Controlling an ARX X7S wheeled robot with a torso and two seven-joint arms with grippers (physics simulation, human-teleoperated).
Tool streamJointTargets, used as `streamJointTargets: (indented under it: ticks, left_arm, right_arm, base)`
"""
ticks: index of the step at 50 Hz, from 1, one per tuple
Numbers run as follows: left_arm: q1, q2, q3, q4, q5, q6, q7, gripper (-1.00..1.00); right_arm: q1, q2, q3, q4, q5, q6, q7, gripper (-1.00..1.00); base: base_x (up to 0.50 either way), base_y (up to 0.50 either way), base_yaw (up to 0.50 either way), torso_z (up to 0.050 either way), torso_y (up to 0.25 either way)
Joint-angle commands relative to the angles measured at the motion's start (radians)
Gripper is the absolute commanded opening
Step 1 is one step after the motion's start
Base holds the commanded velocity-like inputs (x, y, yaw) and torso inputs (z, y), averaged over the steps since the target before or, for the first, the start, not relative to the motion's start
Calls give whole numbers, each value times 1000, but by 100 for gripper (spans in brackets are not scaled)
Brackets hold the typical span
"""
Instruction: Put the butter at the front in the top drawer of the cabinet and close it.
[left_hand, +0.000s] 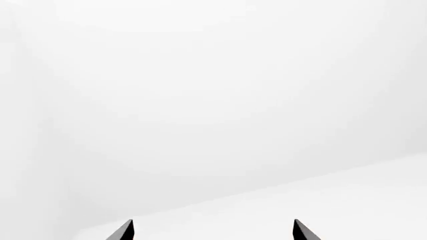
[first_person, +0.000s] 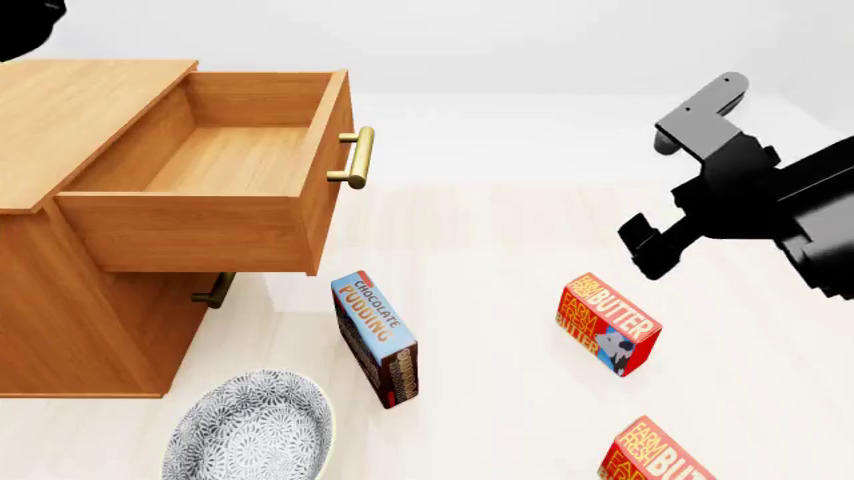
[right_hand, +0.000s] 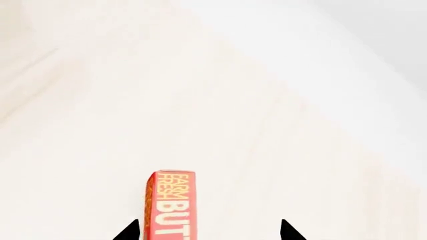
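Observation:
Two butter cartons lie on the pale floor in the head view: one (first_person: 609, 325) in the right middle and one (first_person: 654, 456) cut off by the bottom edge. My right gripper (first_person: 657, 195) is open and empty, hovering above and beyond the farther carton. In the right wrist view a butter carton (right_hand: 171, 205) lies below and between the spread fingertips of that gripper (right_hand: 207, 231), nearer one tip. The cabinet (first_person: 67, 110) stands at the left with its top drawer (first_person: 214, 160) pulled open and nothing visible inside. My left gripper (left_hand: 213, 231) is open and sees only white surfaces.
A blue-and-brown Chocolate Pudding box (first_person: 375, 338) lies in front of the cabinet. A patterned grey bowl (first_person: 254, 428) sits at the lower left. The lower drawer's brass handle (first_person: 214, 291) shows under the open drawer. My left arm (first_person: 27, 25) shows dark at the top left corner.

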Motion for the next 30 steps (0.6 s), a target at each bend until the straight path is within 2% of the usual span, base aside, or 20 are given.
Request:
streamJointTargets:
  ticks: [1, 30]
  left_arm:
    - [13, -6, 11, 2, 6, 10, 6, 100]
    - [49, 28, 56, -87, 49, 86, 35, 100]
  right_arm:
    - [-37, 16, -42, 26, -8, -31, -24, 100]
    - [-120, -70, -23, 284, -24, -201, 30, 100]
  base:
    - [0, 0, 0, 0, 0]
    - [0, 0, 0, 0, 0]
